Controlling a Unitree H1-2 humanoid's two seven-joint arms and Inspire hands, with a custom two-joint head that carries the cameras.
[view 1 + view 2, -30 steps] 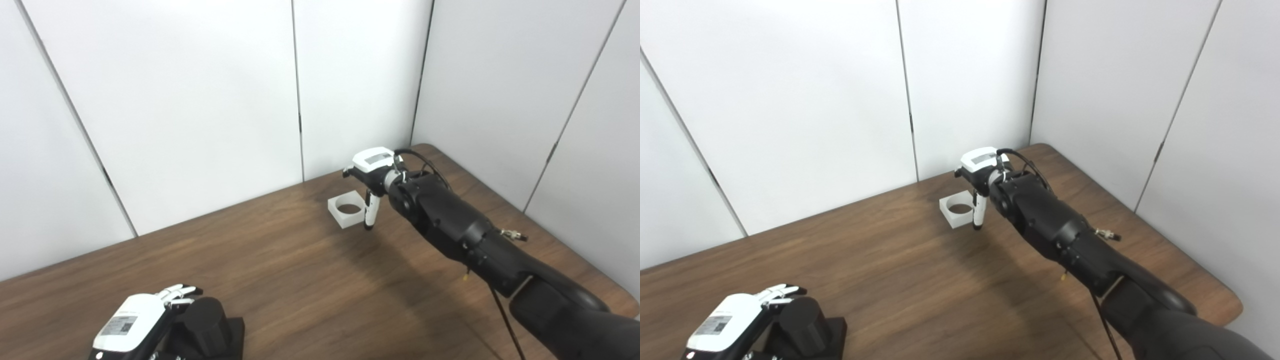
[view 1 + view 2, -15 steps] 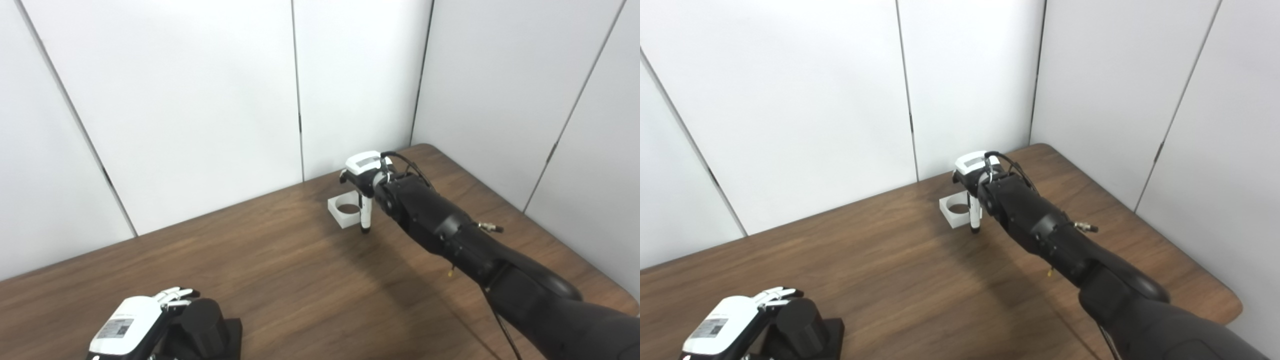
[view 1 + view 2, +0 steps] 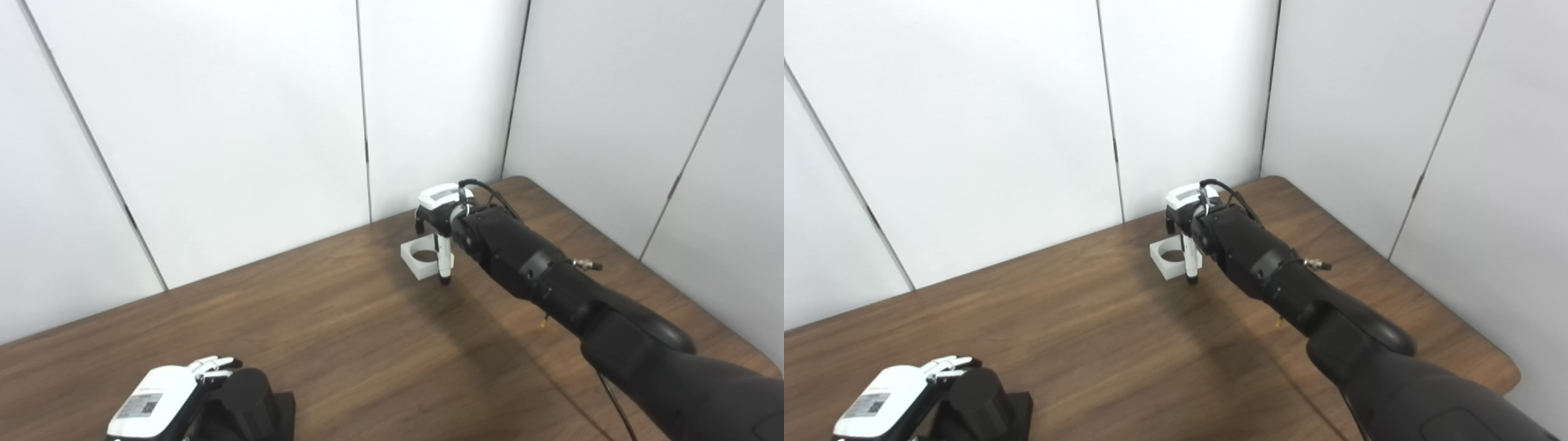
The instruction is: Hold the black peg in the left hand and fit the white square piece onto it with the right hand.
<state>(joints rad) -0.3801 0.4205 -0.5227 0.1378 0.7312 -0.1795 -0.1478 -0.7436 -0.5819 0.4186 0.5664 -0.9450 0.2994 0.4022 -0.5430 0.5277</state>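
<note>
- The black peg [image 3: 245, 395] is seen at the near left corner of the table [image 3: 343, 331], standing upright as a short, thick cylinder with its long axis vertical, on a flat black base [image 3: 283, 411] that lies on the wood.
- The white square piece [image 3: 419, 258] lies flat near the far edge of the table, well apart from the peg; its round hole faces upward and one corner is turned toward the camera.
- The left hand [image 3: 160, 404] is placed just beside the peg on its left, with the white back of the hand up and the white fingers held nearly straight beside the top of the cylinder. Whether the peg is truly gripped cannot be told, as the palm side is hidden and the hand is cut by the bottom edge.
- The right arm [image 3: 551, 288] is stretched from the lower right corner across the table to the white piece. The right hand [image 3: 438, 211] is held above the piece with its white back up; one white finger [image 3: 444, 260] is pointed straight down at the piece's right side, its dark tip at or near the tabletop.
- Nothing is seen to be held by the right hand; whether its other fingers are apart or together cannot be told, since they are hidden behind the wrist.
- In the right eye view the downward finger [image 3: 1189, 264] is shown overlapping the near right corner of the piece [image 3: 1168, 260], and more of the peg's base [image 3: 1020, 409] is shown; about as much of the left hand's back is visible in both views.
</note>
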